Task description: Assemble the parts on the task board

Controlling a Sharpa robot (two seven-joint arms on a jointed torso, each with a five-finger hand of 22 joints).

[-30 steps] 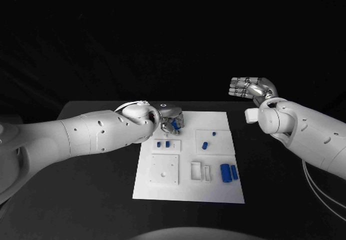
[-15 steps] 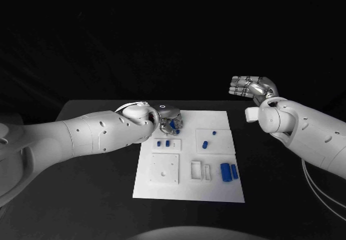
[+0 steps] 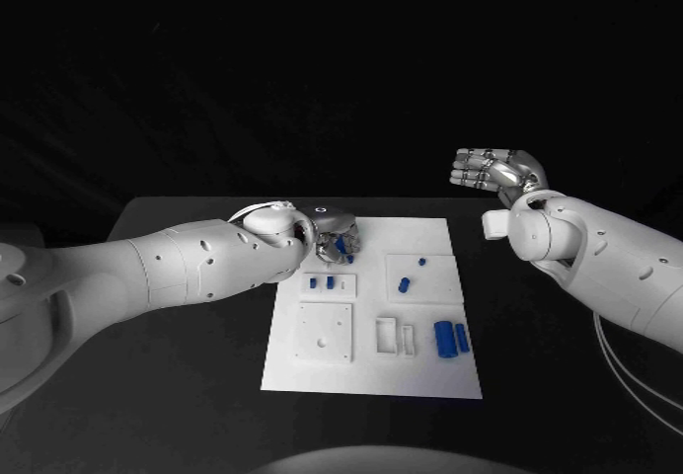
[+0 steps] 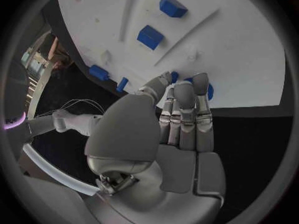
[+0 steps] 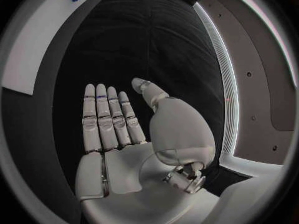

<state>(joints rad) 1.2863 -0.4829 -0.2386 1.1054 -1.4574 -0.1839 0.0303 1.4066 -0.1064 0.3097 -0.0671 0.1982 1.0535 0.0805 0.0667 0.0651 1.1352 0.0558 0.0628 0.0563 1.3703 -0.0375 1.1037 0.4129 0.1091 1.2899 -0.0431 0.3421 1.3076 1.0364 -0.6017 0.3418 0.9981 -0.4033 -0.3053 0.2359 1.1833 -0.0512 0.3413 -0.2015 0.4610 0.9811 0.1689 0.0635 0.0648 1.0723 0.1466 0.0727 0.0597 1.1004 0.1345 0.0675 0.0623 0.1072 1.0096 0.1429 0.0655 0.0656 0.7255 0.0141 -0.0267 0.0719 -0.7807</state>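
The white task board [image 3: 373, 375] lies in the middle of the black table. My left hand [image 3: 336, 237] hovers low over the board's far left corner and reaches for a small blue part [image 4: 209, 90] with thumb and fingertips [image 4: 201, 79]. Two small blue parts [image 3: 322, 283] stand in a raised white panel just in front of that hand. Two more [image 3: 405, 286] lie on the panel to the right. A pair of blue cylinders [image 3: 451, 340] lies near the board's right edge. My right hand [image 3: 498, 170] is held high beyond the table's far right, fingers straight and empty [image 5: 109, 114].
A square white plate [image 3: 325, 334] and two narrow white frames [image 3: 396, 337] sit on the board's near half. Bare black table [image 3: 555, 346] surrounds the board on both sides. The board's corner [image 5: 44, 40] appears in the right wrist view.
My left hand has sunk slightly toward the board with the blue part not yet in its fingers. The right hand has stayed where it was.
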